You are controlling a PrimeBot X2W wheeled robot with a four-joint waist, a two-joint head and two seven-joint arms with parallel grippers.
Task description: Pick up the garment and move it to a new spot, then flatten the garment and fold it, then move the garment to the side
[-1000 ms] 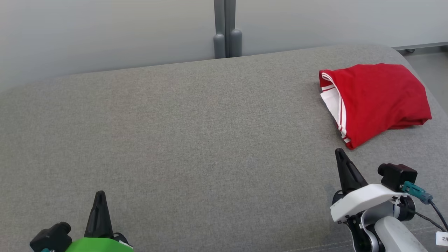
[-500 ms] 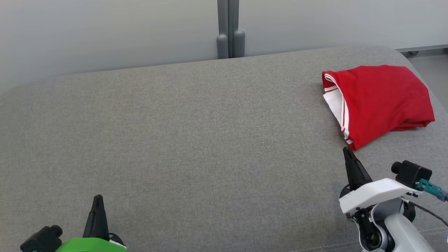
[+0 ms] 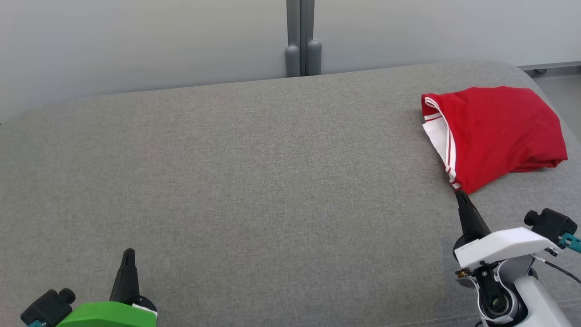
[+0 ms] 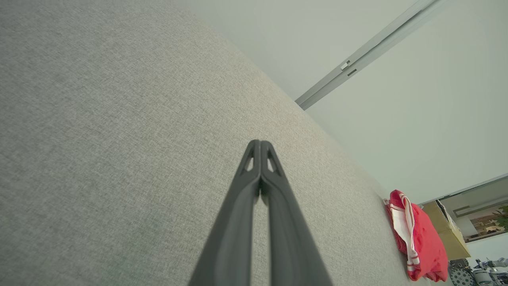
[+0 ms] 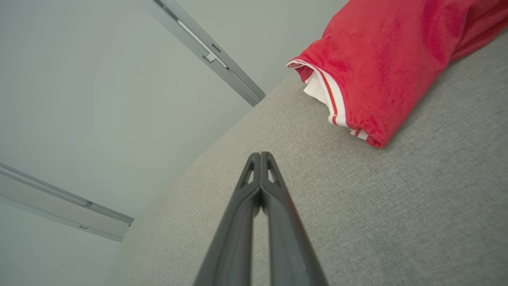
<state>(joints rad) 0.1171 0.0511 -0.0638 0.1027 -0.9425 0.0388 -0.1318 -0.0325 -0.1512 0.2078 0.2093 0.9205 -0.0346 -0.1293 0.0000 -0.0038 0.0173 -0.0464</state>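
A red garment (image 3: pixel 494 136) lies folded into a loose bundle at the far right end of a grey padded surface (image 3: pixel 272 172), close to its rounded right edge. The garment's open side faces left, where a white band with thin red stripes and a white inner layer show. The right fingers (image 3: pixel 470 218) are pressed together with nothing between them. They point up and away from the robot, toward the near corner of the bundle. From the head the tip seems to reach that corner. The right wrist view shows the fingers (image 5: pixel 247 198) short of the garment (image 5: pixel 377 67), with a strip of bare grey fabric between them, so they are near it but apart. A white housing (image 3: pixel 504 245) carries them, with a small black camera (image 3: pixel 549 225) on its right. The left fingers (image 3: pixel 126 281) are at the lower left, well apart from the garment, rising out of a green housing (image 3: pixel 104 315). They too are clenched on nothing, as the left wrist view shows (image 4: pixel 246 190). In that view the garment (image 4: pixel 424 242) sits far off at the lower right, with a tan box (image 4: pixel 444 226) just behind it. A pale wall (image 3: pixel 136 41) stands behind the padded surface, with a grey upright post (image 3: pixel 303 36) in front of it near the middle.
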